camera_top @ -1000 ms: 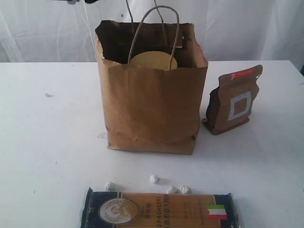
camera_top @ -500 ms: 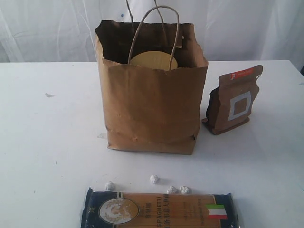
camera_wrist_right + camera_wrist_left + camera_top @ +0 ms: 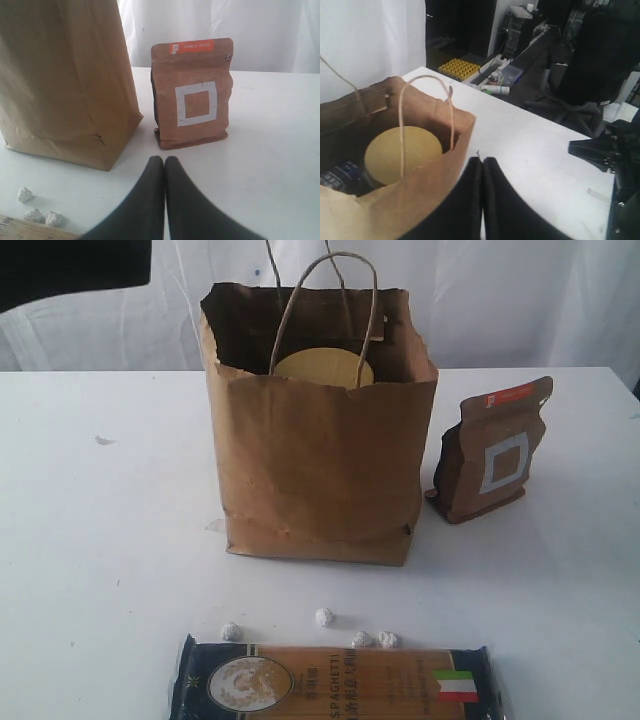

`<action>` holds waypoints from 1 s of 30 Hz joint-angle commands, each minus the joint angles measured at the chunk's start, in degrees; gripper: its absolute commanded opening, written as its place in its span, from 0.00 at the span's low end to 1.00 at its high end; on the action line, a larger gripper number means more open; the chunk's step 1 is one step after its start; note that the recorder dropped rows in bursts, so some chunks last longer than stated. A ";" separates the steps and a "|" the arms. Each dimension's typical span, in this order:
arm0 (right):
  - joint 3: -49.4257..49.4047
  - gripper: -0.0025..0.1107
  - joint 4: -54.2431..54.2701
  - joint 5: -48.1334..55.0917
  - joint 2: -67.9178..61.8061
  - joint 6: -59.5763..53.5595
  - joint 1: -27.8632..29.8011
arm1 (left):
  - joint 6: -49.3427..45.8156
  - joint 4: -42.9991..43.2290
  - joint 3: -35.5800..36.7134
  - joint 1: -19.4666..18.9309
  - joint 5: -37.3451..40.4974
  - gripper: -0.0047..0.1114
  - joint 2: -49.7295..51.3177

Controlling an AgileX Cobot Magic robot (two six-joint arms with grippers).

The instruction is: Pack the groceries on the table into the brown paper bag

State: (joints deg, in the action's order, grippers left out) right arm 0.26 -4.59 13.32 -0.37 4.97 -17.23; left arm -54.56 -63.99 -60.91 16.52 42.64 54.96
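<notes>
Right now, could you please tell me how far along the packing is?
Done: the jar sits inside the bag, with a dark item beside it. In hand: nothing; the left gripper is shut high up to the left of the bag, the right gripper shut, facing the pouch. To do: pouch, spaghetti and foil balls on the table.

Tan-lid jar (image 3: 322,368) in bag (image 3: 320,470), pouch (image 3: 492,450) beside, R.

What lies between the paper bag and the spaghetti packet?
Four tiny foil balls on the otherwise bare table, shown in the exterior view.
</notes>
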 commanded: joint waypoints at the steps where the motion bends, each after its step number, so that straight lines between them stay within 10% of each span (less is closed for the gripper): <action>1: -0.26 0.02 0.21 -0.23 0.37 -0.21 0.29 | 0.85 -6.34 6.06 0.21 1.89 0.04 -8.05; 30: -0.26 0.02 0.21 -0.23 0.37 -0.21 0.29 | 2.05 -7.53 9.11 0.21 12.44 0.04 -16.25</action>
State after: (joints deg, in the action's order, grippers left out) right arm 0.26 -4.59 13.32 -0.37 4.97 -17.23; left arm -52.97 -68.98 -52.05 16.52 54.39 39.14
